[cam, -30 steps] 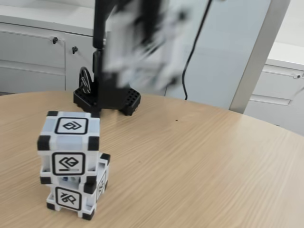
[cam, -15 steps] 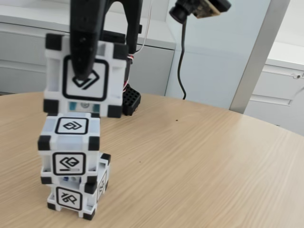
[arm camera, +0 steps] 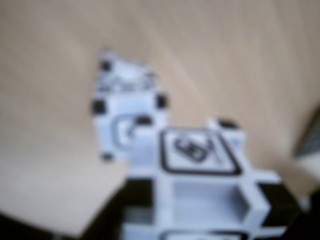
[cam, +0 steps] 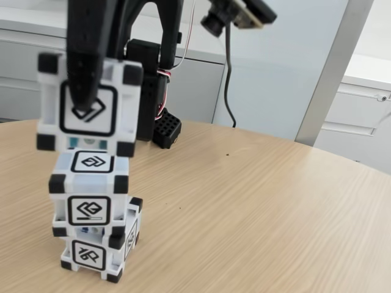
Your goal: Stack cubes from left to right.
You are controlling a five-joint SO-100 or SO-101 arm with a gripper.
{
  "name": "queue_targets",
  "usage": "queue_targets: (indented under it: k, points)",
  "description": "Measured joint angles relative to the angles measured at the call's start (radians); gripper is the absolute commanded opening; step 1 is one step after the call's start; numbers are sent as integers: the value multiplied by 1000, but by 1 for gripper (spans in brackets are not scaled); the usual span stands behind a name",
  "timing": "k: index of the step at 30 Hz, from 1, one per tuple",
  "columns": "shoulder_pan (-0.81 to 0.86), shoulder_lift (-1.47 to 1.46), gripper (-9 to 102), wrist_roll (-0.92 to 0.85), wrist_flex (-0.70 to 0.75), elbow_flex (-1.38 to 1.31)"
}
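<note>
Two cubes stand stacked at the lower left of the fixed view: the bottom cube [cam: 91, 255] and the middle cube [cam: 91, 186], turned slightly askew on it. A third cube [cam: 125, 110] hangs just above the stack, shifted a little left, its underside close to the middle cube's top. My gripper [cam: 85, 104] is shut on this third cube, with one black finger [cam: 85, 55] across its front face. In the blurred wrist view the held cube [arm camera: 200, 170] is at the bottom centre, and the stack [arm camera: 125, 107] lies below it to the upper left.
The arm's black base [cam: 165, 131] stands on the round wooden table [cam: 256, 207] behind the stack. A wrist camera [cam: 235, 15] and a dangling cable [cam: 227, 85] are above. Grey cabinets [cam: 36, 67] and a metal post [cam: 330, 67] are beyond the table's far edge.
A second ago the arm was a blur at the back. It then carried the third cube over the stack, and since then has moved it left and slightly down.
</note>
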Motion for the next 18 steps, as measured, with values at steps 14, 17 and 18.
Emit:
queue_targets:
  k: [14, 17, 18]
  points:
    - [0, 0, 21, -31, 0, 8]
    - [2, 0, 21, -34, 0, 9]
    - [2, 0, 21, -34, 0, 18]
